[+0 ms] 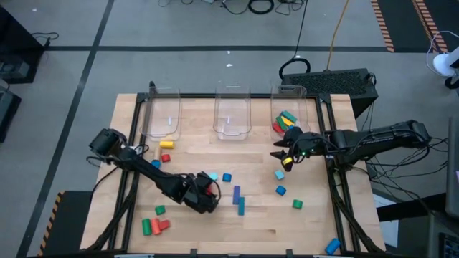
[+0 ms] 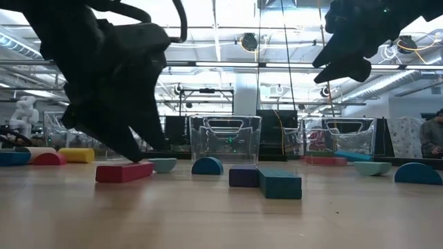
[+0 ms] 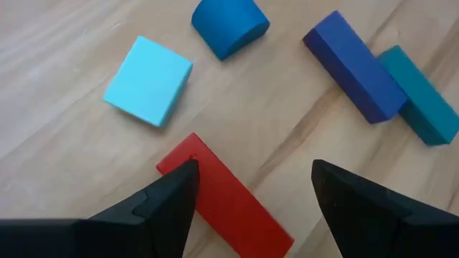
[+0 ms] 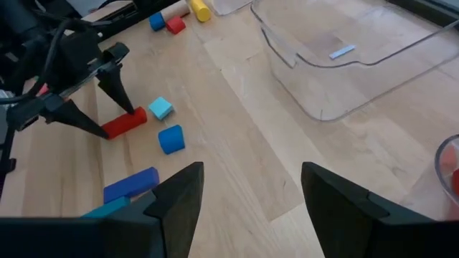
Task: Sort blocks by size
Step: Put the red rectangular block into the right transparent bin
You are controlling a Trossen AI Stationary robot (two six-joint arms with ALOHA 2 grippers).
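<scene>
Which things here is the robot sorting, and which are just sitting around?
Sorting: red bar between the open left gripper fingers; light blue cube; purple bar; teal bar; blocks already binned.
Just around: black box, floor cables.

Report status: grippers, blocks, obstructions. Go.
Left gripper open, fingers straddling red bar on table. Right gripper open, empty, near right bin. Nothing blocking.
</scene>
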